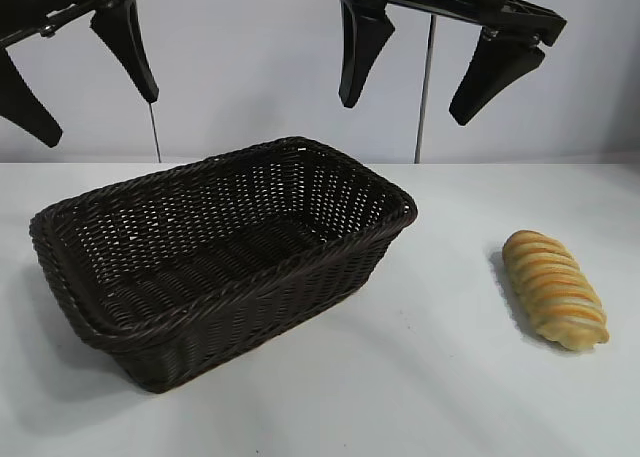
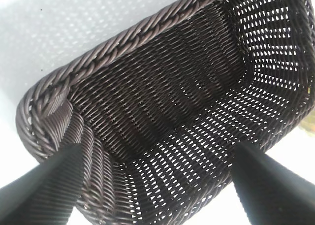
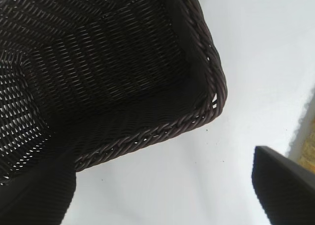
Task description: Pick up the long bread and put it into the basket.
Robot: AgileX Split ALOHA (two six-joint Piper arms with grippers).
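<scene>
At lower right of the exterior frame, long bread [image 1: 556, 289] lies on table [image 1: 420, 377], long axis upper-left to lower-right, well apart from basket [image 1: 330, 252]. Left gripper [image 1: 95, 82] & right gripper [image 1: 412, 85] hang spread, empty.

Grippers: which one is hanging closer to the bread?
The right gripper; it hangs nearer the long bread, while the left gripper hangs beyond the basket.

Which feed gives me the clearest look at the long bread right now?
The exterior view: the whole long bread lies on the white table, apart from the basket on its left. The right wrist view catches only a yellow sliver at the frame edge. The left wrist view shows no clear bread.
</scene>
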